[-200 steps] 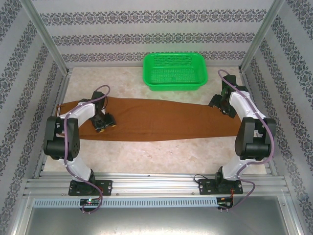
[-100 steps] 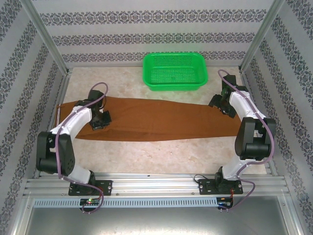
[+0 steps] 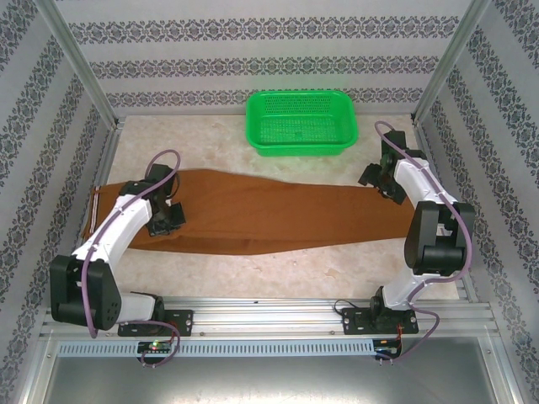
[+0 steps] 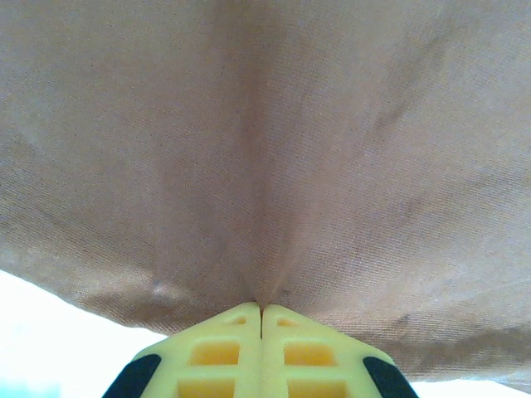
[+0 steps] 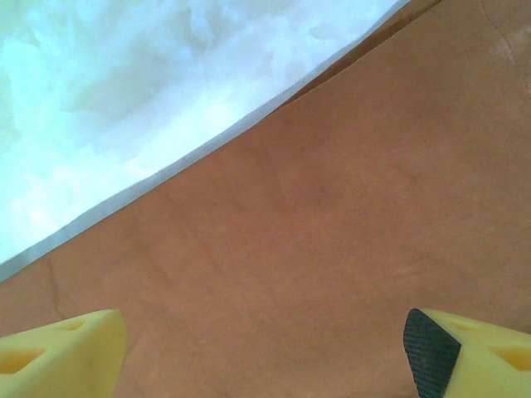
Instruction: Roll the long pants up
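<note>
**Left pincer clamping the fabric and dragging it toward the table's left edge**

Top view: the long pants [image 3: 278, 215] are lying stretched across the table [image 3: 278, 265] from its left edge to its right. Compared with a second ago, their left end is sitting closer to the left edge and their near border is bulging toward the near edge. The left gripper [image 3: 164, 217] is lifting that left end, having shifted leftward with its arm. The right gripper [image 3: 381, 178] is hovering over the right end, unmoved. A green basket [image 3: 299, 94] is sitting at the far edge.

Left wrist: the left gripper [image 4: 262, 311] is showing its fingers pressed together, pinching the long pants [image 4: 265, 149], where a crease is running into the tips.

Right wrist: the right gripper [image 5: 265, 332] is holding its fingers wide apart above the long pants [image 5: 332, 207], with the table [image 5: 124, 83] beyond the hem.
</note>
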Motion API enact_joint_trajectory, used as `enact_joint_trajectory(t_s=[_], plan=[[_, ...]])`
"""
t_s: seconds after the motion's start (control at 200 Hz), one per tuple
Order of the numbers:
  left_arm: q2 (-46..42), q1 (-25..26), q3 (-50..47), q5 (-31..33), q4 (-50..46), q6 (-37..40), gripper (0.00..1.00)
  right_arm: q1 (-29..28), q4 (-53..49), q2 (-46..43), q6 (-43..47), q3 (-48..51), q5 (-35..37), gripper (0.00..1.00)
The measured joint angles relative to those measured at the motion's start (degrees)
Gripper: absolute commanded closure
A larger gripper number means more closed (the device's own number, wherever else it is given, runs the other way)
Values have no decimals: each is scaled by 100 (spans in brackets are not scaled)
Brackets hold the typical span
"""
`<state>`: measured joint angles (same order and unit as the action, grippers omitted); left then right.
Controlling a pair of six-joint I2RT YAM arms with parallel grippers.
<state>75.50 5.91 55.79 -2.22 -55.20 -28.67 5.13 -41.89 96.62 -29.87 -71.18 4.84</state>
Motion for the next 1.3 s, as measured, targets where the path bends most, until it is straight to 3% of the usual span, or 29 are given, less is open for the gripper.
enact_joint_trajectory(t_s=[0.23,0.485,0.849,0.889,0.934,1.039,1.234,1.304], plan=[[302,4,92,-103,-267,133,100,0,48,302,9,55,-127,12],[1370,214,173,-935,-350,553,100,0,2,752,127,133,-221,12],[1694,267,225,-1202,-435,656,100,210,-411,1565,223,-498,-184,12],[1836,267,254,-1224,-435,667,92,229,-476,1676,240,-662,-149,12],[2024,267,306,-1235,-435,691,75,256,-595,1810,267,-859,-131,12],[2522,271,509,-1029,-435,774,52,339,-833,2083,313,-1287,-111,17],[3150,160,997,-925,-592,831,47,638,-1178,2463,330,-1915,-61,14],[3285,74,1193,-964,-608,817,47,763,-1196,2498,328,-1974,-20,18]])
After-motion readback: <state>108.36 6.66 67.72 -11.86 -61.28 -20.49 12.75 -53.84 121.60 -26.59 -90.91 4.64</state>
